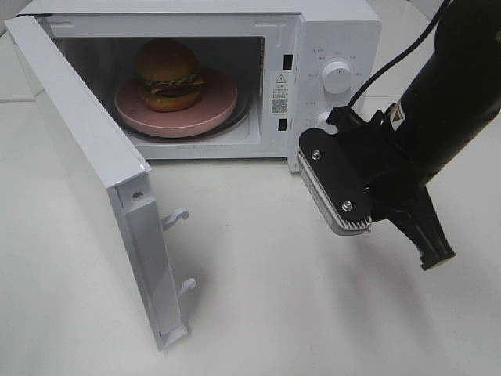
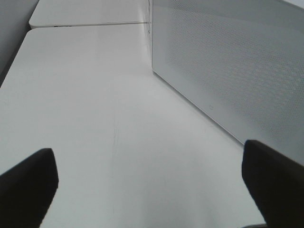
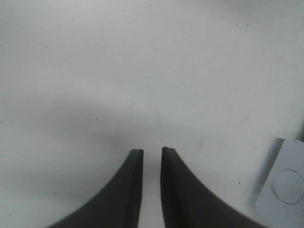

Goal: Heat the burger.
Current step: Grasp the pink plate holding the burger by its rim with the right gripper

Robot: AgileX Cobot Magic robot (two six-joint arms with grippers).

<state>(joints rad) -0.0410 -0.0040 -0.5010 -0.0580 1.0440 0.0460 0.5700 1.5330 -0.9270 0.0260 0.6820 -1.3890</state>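
The burger [image 1: 168, 74] stands on a round pink plate [image 1: 223, 106] inside the white microwave [image 1: 337, 31], whose door [image 1: 86, 180] is swung wide open to the left. My right gripper [image 1: 434, 254] hangs in front of the microwave's control panel, pointing down at the table, well clear of the burger. In the right wrist view its dark fingers [image 3: 152, 151] stand a narrow gap apart with nothing between them. My left gripper [image 2: 148, 149] shows only in the left wrist view, wide open and empty over the bare table beside the outer face of the microwave's open door.
The open door juts out toward the table's front left, with two latch hooks [image 1: 176, 218] on its edge. Two knobs [image 1: 337, 77] sit on the control panel behind the right arm. A white part with a round disc [image 3: 285, 185] shows at the right wrist view's edge.
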